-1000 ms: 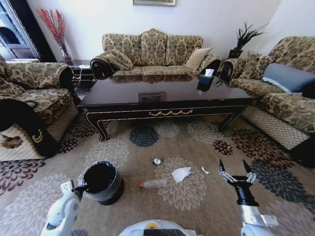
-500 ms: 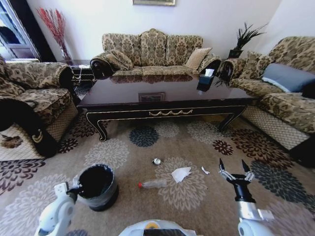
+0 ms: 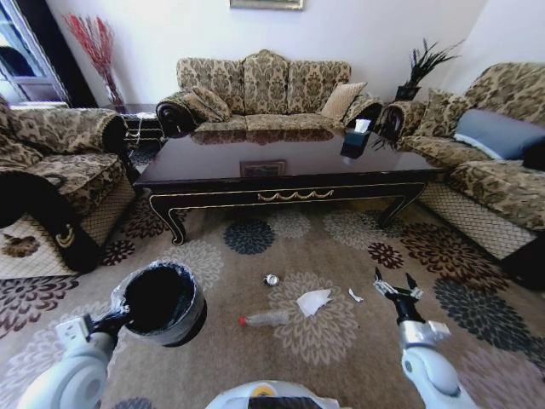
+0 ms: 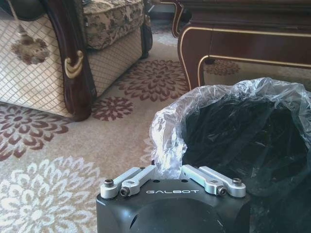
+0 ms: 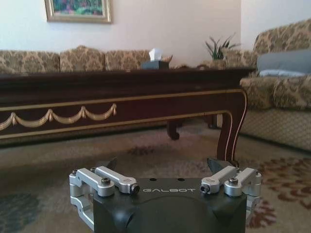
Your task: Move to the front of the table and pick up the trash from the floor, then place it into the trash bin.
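Note:
My left gripper [image 3: 126, 321] is shut on the rim of the trash bin [image 3: 162, 300], a black bucket with a crinkly bag liner [image 4: 233, 126], and holds it tilted off the floor [image 3: 213, 358]. The trash lies on the carpet in front of the table [image 3: 281, 162]: a clear bottle with a red cap [image 3: 266, 319], a crumpled white paper [image 3: 312, 301], a small silvery piece [image 3: 272, 279] and a white scrap [image 3: 355, 296]. My right gripper [image 3: 392, 285] stands open just right of the scrap, low over the carpet, facing the table apron [image 5: 73, 114].
Patterned sofas ring the table: one at the left [image 3: 51, 170], one behind [image 3: 264, 89], one at the right [image 3: 485, 162]. A dark tissue box [image 3: 355, 136] stands on the table's far right. A carved sofa leg [image 4: 73, 58] is close to the bin.
The left arm has lifted the bin off the carpet and tilted it, shifting it slightly left. The right gripper has moved a little forward and left, toward the white scrap.

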### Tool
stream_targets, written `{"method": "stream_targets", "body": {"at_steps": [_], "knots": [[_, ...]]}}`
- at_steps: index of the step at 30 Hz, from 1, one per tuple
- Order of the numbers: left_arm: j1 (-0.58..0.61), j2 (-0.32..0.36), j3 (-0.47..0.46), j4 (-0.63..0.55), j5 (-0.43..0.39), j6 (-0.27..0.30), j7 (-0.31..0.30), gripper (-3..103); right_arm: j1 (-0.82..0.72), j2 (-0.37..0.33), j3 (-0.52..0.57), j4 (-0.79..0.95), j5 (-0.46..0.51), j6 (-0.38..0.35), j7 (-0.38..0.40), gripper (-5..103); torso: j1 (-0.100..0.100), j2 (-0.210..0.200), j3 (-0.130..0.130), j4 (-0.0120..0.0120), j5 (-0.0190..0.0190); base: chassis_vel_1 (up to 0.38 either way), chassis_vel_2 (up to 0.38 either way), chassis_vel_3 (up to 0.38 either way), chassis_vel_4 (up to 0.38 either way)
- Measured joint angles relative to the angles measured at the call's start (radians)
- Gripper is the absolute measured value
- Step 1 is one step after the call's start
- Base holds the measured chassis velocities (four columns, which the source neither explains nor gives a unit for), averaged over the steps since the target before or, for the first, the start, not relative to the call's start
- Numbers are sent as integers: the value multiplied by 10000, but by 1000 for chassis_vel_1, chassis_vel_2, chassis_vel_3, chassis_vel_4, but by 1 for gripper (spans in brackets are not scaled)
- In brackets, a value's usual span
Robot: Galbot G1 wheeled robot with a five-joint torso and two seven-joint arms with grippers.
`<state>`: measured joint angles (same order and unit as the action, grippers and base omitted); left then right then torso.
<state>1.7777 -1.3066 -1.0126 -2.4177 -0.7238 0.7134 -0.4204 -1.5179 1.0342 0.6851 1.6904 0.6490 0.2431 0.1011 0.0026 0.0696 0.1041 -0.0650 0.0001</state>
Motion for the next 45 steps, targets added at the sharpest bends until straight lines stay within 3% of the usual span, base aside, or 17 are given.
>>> {"method": "stream_targets", "body": {"at_steps": [3, 5, 6, 9, 17, 23, 26, 31, 45], "knots": [[341, -172, -205, -291, -20, 0, 1, 3, 658, -598, -536, -1269, 121, -266, -992, 100, 0, 0, 0, 1, -2, 0, 0, 0, 0], [500, -242, -349, -450, -55, 2, 0, 3, 1115, -914, -866, -2183, -242, -291, -1859, 100, 0, 0, 0, 0, 1, 0, 0, 0, 0], [500, -242, -349, -450, -55, 2, 0, 3, 1115, -914, -866, -2183, -242, -291, -1859, 100, 0, 0, 0, 0, 1, 0, 0, 0, 0], [703, -343, -589, -715, -171, 4, 3, 3, 1929, -1312, -1484, -3580, -799, -282, -2871, 100, 0, 1, 0, -3, 1, 0, 0, 0, 0], [1012, -588, -863, -871, -265, 26, -3, 3, 3956, -1502, -2876, -6265, -1038, 202, -4049, 100, 1, 0, 1, 1, 1, 0, 0, 0, 0], [1144, -790, -892, -871, -253, 30, -6, 3, 4975, -1432, -3862, -7133, -1030, -32, -3893, 100, 0, 1, 0, 0, -5, 0, 0, 0, 0], [1168, -872, -896, -868, -232, 33, -6, 3, 5380, -1182, -4425, -7687, -1248, -407, -2916, 100, 0, 1, 0, 1, 3, 0, 0, 0, 0], [1215, -803, -1106, -853, -304, 34, -11, 3, 5729, -818, -4708, -8661, -1585, -513, -2150, 100, 1, 1, 0, -1, 1, 0, 0, 0, 0], [1154, -695, -1071, -832, -332, 33, -13, 3, 6636, -2, -4983, -10409, -2002, -220, -2184, 100, 0, 1, 0, -2, 0, 0, 0, 0, 0]]}}
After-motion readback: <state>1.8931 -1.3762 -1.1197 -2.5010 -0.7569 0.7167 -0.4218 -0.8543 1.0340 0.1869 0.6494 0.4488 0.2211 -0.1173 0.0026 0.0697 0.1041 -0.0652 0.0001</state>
